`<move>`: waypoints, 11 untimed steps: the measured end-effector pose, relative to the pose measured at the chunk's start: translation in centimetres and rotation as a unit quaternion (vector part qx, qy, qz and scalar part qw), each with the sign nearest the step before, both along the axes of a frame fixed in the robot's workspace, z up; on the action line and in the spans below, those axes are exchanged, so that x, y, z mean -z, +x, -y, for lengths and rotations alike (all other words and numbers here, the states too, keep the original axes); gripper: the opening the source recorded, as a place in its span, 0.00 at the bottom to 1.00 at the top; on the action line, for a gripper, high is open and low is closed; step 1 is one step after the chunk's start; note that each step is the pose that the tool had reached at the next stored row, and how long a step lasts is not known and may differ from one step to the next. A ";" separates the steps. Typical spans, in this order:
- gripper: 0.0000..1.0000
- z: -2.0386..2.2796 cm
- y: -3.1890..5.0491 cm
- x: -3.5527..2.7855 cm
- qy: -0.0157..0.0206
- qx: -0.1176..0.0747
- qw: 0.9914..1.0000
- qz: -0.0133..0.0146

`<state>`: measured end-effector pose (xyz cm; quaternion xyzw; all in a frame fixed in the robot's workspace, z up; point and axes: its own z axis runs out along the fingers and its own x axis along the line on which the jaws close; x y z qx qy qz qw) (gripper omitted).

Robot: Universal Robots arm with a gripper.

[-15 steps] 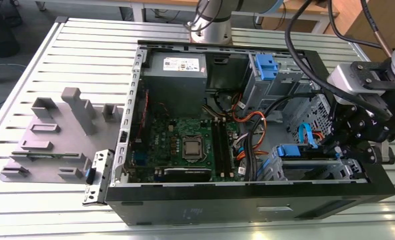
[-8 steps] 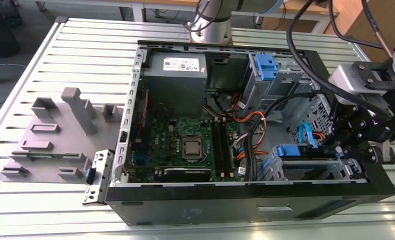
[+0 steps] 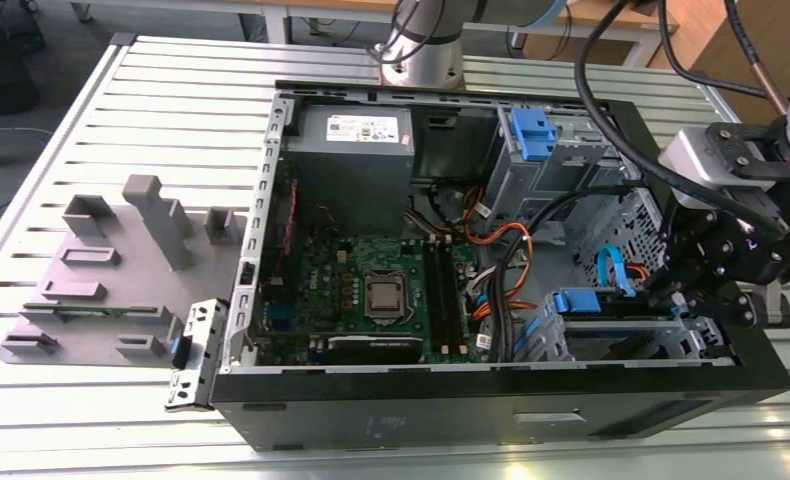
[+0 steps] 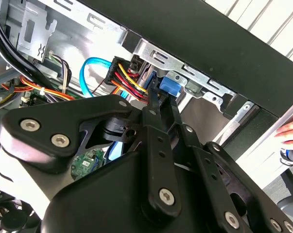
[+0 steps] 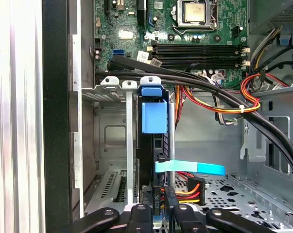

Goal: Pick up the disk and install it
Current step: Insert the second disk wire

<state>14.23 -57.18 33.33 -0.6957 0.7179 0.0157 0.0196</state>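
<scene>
The disk (image 5: pixel 153 150) stands on edge in the metal drive cage (image 5: pixel 129 145) at the front corner of the open computer case (image 3: pixel 502 400). Its blue carrier bracket (image 5: pixel 153 116) faces the motherboard. In the exterior view the blue bracket (image 3: pixel 575 302) shows at the lower right of the case. My gripper (image 3: pixel 662 295) reaches in from the exterior view's right. In both wrist views its black fingers (image 5: pixel 141 213) close in on the disk's thin rear edge. The gripper (image 4: pixel 161 99) tips end by the cable connectors.
Red, yellow and black power cables (image 5: pixel 190 187) and a flat blue data cable (image 5: pixel 190 168) lie right beside the gripper. Thick black cables (image 5: pixel 209 90) cross above the cage. The motherboard (image 3: pixel 368 290), power supply (image 3: pixel 352 140) and an upper drive cage (image 3: pixel 531 135) fill the case. A grey fixture (image 3: pixel 115 270) sits outside. A person's hand (image 4: pixel 292 130) is nearby.
</scene>
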 end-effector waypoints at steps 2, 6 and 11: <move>0.24 0.00 0.00 0.00 0.000 0.000 1.000 0.000; 0.17 -0.01 0.01 -0.01 0.000 0.000 1.000 0.000; 0.17 -0.02 0.02 0.00 0.000 0.000 1.000 0.000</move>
